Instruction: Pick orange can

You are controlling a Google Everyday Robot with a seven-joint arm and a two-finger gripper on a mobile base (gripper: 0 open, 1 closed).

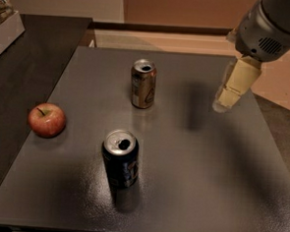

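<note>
Gripper [224, 100]: hovers over the table [204, 190] near its right edge, well apart from upright orange can [143, 86]; fully open.

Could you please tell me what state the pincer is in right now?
Pincer: empty, above the right side of the table, well right of the orange can; fully open.

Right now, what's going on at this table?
A robot is out to pick up the orange can, which stands upright and untouched toward the far middle of the table. Its gripper hangs over the right side of the view, well apart from that can. A dark blue can stands nearer the camera, and a red apple sits at the left.
</note>
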